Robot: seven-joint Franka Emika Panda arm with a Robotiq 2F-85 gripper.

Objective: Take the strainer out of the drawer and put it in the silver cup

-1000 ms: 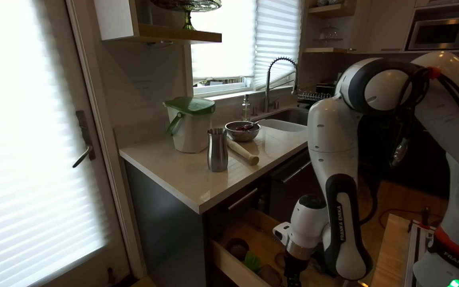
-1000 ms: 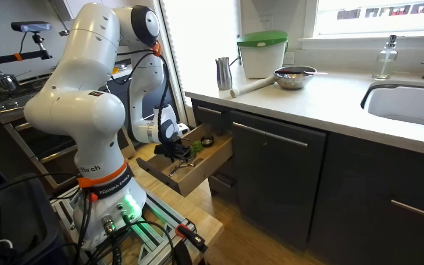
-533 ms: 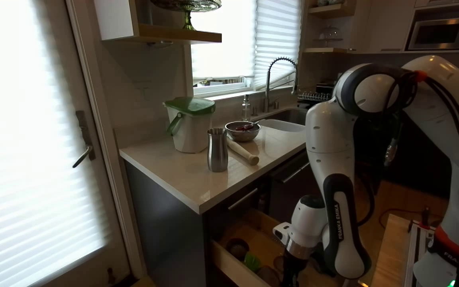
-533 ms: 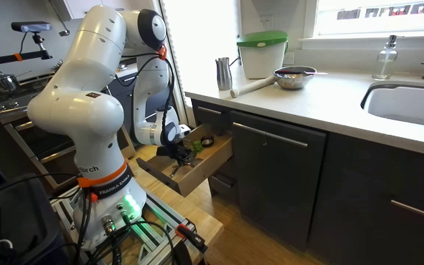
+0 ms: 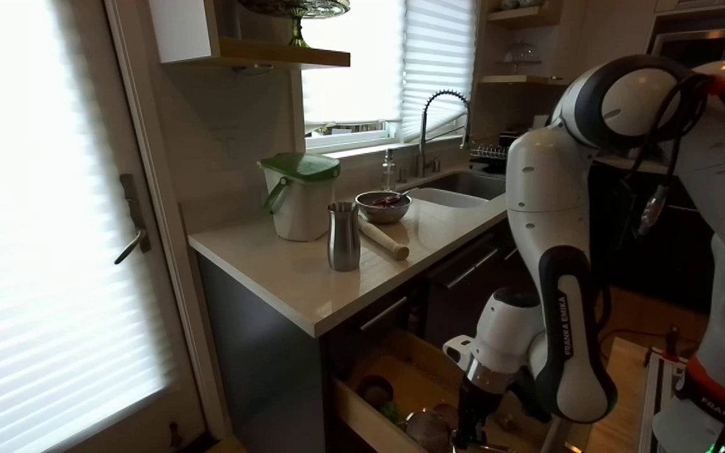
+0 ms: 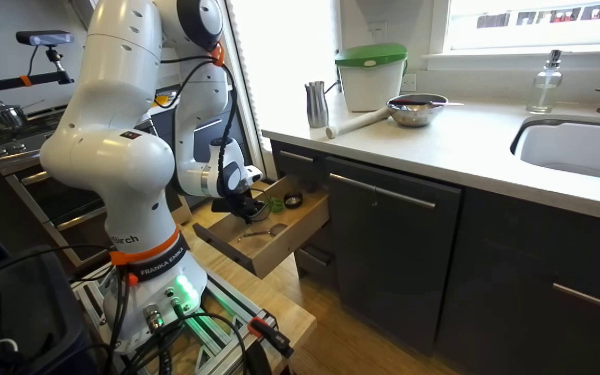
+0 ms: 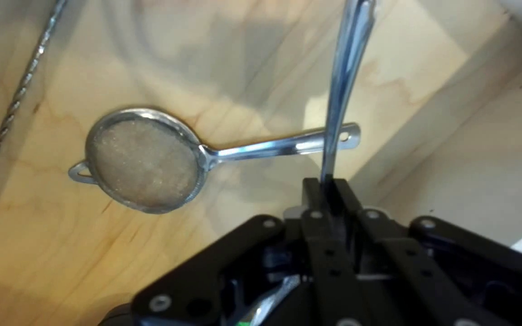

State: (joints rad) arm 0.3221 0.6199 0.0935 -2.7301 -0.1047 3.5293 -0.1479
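Strainer (image 5: 428,429), seemingly, has its handle (image 7: 348,68) clamped in the hand (image 7: 327,183), above another strainer (image 7: 145,163) in the drawer (image 6: 295,237).

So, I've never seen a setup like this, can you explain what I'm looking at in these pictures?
The big white machine is a robot arm, with a black gripper where a hand would be. Two pictures look at it from outside; the third is taken from its wrist, looking down into an open wooden drawer.

In both exterior views, the counter holds a silver cup, a white bin with a green lid, a metal bowl and a wooden stick.

In the wrist view, a small mesh strainer lies in the drawer. The gripper is shut on a slim metal handle; it seems to belong to another strainer, though much of that is hidden.
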